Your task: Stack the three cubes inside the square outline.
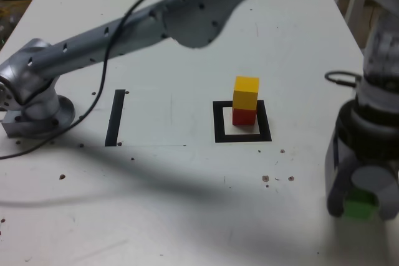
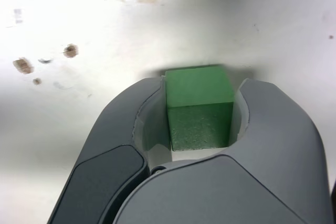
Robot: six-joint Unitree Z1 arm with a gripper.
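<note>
Three cubes are in view. We see the yellow cube (image 1: 246, 93) resting squarely on the red cube (image 1: 244, 116), and this pair stands inside the square outline (image 1: 219, 123) on the white table (image 1: 187, 204). Both cubes sit toward the far edge of the white centre of the outline.

We find the green cube (image 1: 360, 207) well apart from the outline, near the exterior view's lower right corner. The gripper (image 1: 361, 200) points down at the table there and is clenched on the green cube. In the wrist view the green cube (image 2: 199, 106) sits between the two grey fingers (image 2: 268, 124), with each finger pressed against one side face. Its top face and one side face remain visible.

We cannot tell from either view whether the green cube touches the table or is raised just above it.

A straight black strip (image 1: 116, 118) lies on the table at the exterior view's left of the outline, near the arm base (image 1: 37, 113). A black cable (image 1: 109, 48) runs along the arm. Small brown specks (image 2: 70, 51) dot the table.
</note>
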